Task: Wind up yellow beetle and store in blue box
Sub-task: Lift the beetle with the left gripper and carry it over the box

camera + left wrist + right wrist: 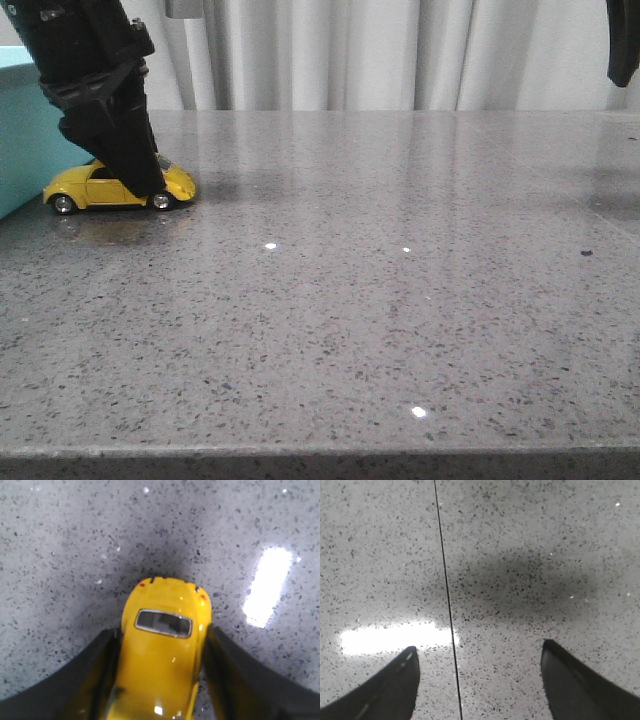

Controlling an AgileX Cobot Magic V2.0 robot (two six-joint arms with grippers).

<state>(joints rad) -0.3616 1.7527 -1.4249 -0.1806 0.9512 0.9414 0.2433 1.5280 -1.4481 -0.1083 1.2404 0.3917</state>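
Observation:
The yellow beetle (88, 188) stands on its wheels on the grey speckled table (380, 300) at the far left, close to the blue box (18, 130). My left gripper (142, 178) comes down over the car's rear half. In the left wrist view its black fingers (95, 665) press against both sides of the yellow beetle (162, 655), whose rear window faces the camera. My right gripper (479, 646) hangs open above bare table with nothing between its fingers. Only a dark tip of the right arm (622, 45) shows at the top right of the front view.
Only a part of the blue box shows, cut off by the left edge of the front view. A thin dark seam (445, 595) runs across the tabletop under the right gripper. White curtains (380, 50) hang behind the table.

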